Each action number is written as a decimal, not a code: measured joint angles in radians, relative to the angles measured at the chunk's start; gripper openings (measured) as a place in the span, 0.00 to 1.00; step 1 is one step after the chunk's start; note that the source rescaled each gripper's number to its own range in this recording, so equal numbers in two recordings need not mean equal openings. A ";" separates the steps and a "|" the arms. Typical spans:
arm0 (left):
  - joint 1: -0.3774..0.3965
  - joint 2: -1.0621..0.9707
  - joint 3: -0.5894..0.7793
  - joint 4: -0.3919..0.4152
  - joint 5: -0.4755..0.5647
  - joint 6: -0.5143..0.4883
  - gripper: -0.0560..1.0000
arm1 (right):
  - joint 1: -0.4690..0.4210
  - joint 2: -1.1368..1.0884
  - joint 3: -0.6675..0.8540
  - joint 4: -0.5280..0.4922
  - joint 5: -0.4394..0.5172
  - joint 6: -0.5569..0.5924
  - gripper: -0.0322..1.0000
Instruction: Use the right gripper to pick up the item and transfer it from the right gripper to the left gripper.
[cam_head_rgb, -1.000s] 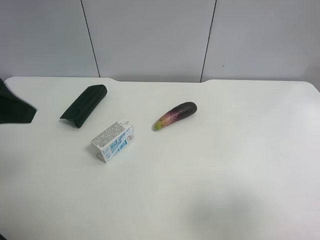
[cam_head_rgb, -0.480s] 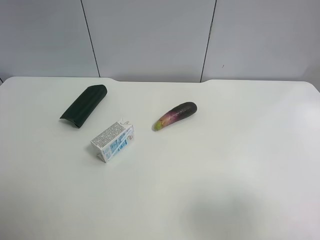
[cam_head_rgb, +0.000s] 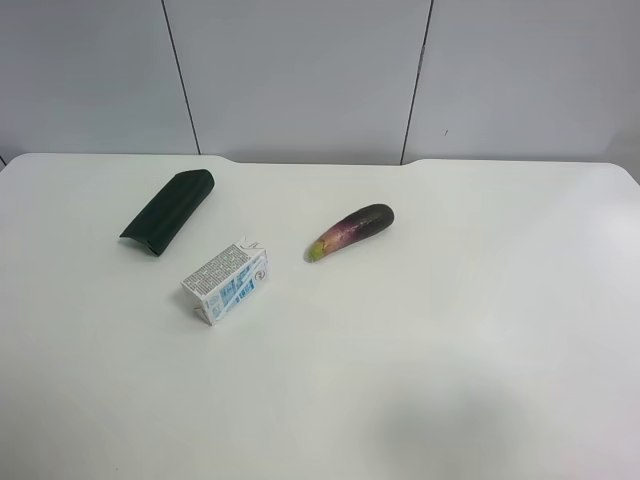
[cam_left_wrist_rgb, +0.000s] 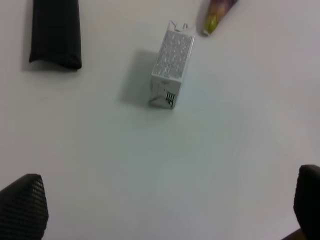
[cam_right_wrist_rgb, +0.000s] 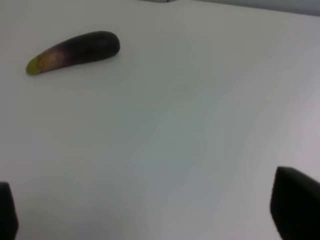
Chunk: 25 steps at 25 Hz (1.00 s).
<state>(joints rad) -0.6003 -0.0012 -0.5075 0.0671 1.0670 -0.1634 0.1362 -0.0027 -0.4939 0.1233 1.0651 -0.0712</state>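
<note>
From my high camera I see no arm at all, just the white desk (cam_head_rgb: 480, 340) with three things on it. Nearest is the item (cam_head_rgb: 226, 283), a white carton with blue print, lying on its side on the desk, nothing touching it. Beyond it toward the view's right sits the purple eggplant (cam_head_rgb: 349, 231), close to the carton but apart from it. Beyond the carton toward the view's left lies the dark green oblong (cam_head_rgb: 169, 211), flat, also apart from it.

Left wrist feed: the left tool (cam_left_wrist_rgb: 165, 210) has its fingertips (cam_left_wrist_rgb: 22, 205) wide apart at the frame corners, empty, hanging above bare desk (cam_left_wrist_rgb: 225, 150). The carton (cam_left_wrist_rgb: 172, 66) lies ahead of it, oblong (cam_left_wrist_rgb: 55, 32) off to one side, eggplant tip (cam_left_wrist_rgb: 220, 12) just past the carton.

Right wrist feed: the right tool (cam_right_wrist_rgb: 150, 210) is spread wide too, fingertips (cam_right_wrist_rgb: 295, 202) dark at the edges, holding nothing, over empty desk (cam_right_wrist_rgb: 200, 125). Only the eggplant (cam_right_wrist_rgb: 75, 51) shows ahead; the carton is out of this feed.
</note>
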 joint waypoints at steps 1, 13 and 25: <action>0.000 -0.001 0.000 0.000 0.000 0.000 1.00 | 0.000 0.000 0.000 0.000 0.000 0.000 1.00; 0.126 -0.001 0.000 0.000 -0.001 0.000 1.00 | 0.000 0.000 0.000 0.000 0.000 0.000 1.00; 0.550 -0.001 0.000 0.000 -0.001 0.003 1.00 | 0.000 0.000 0.000 0.000 0.000 0.000 1.00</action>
<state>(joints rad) -0.0504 -0.0022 -0.5075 0.0671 1.0659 -0.1604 0.1362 -0.0027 -0.4939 0.1233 1.0651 -0.0712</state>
